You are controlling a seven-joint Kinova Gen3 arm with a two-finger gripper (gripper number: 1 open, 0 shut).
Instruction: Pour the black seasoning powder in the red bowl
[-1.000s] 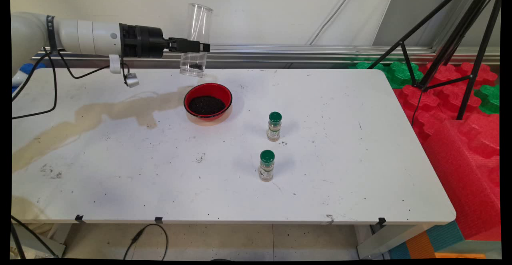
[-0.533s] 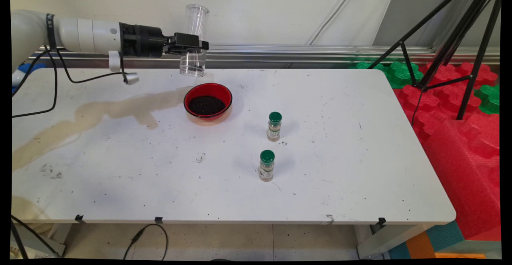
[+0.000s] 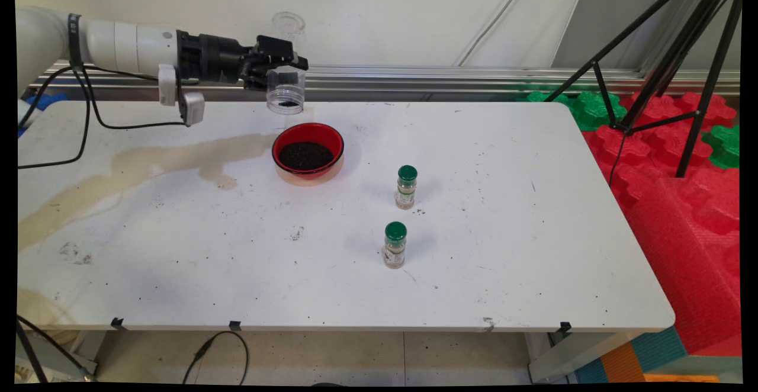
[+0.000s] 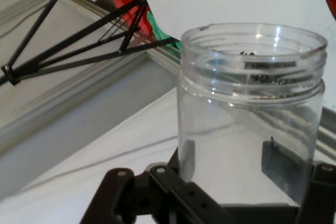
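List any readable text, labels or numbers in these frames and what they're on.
None can be read.
Far spice jar: pale label, print too small to read.
Near spice jar: the same.
Clear jar in the gripper: no label.
Red bowl: no markings.

A red bowl (image 3: 308, 150) holding a dark granular filling is seen on the white counter (image 3: 533, 250), beside the end of a long tan shadow (image 3: 148, 167) that runs toward the counter's left edge. Two small green-capped jars are stood upright right of the bowl, one (image 3: 406, 187) farther back and one (image 3: 395, 244) nearer the front edge, well apart from the bowl. A black tripod (image 3: 669, 54) is set over red and green foam mats (image 3: 681, 161) at the right
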